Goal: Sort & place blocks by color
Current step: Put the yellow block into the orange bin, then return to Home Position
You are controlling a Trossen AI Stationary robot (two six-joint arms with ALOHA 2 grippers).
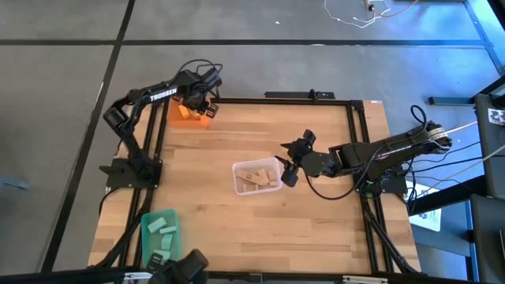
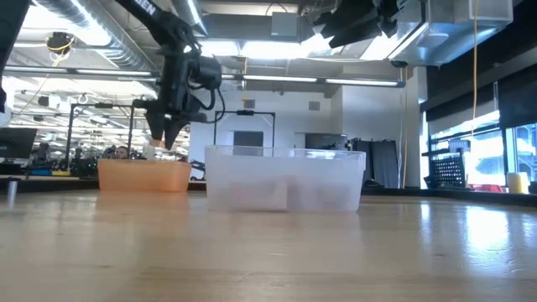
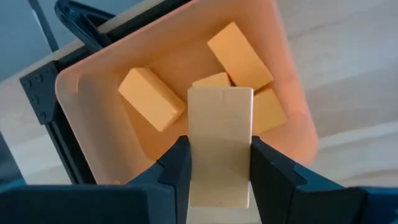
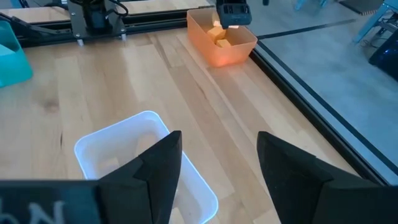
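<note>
Noting the left gripper [image 3: 220, 171] poised above the orange bin [image 1: 192, 115] at the table's far left corner, its fingers [image 3: 176, 171] clenched on a pale block [image 3: 220, 146] that reads tan to us, not orange, while several orange blocks [image 3: 151, 98] already lie in the bin beneath it. We judge the main risk to be a mis-sort: if the jaws release here, a tan block lands among the orange ones, though the bin's glow may be misleading us on its colour. The right gripper [image 4: 217, 168] hangs with fingers spread and empty just beside the clear bin [image 1: 256, 177] at mid-table, which holds tan blocks [image 1: 258, 178]; green blocks [image 1: 160, 229] sit in the green bin [image 1: 161, 237] at the near left edge
</note>
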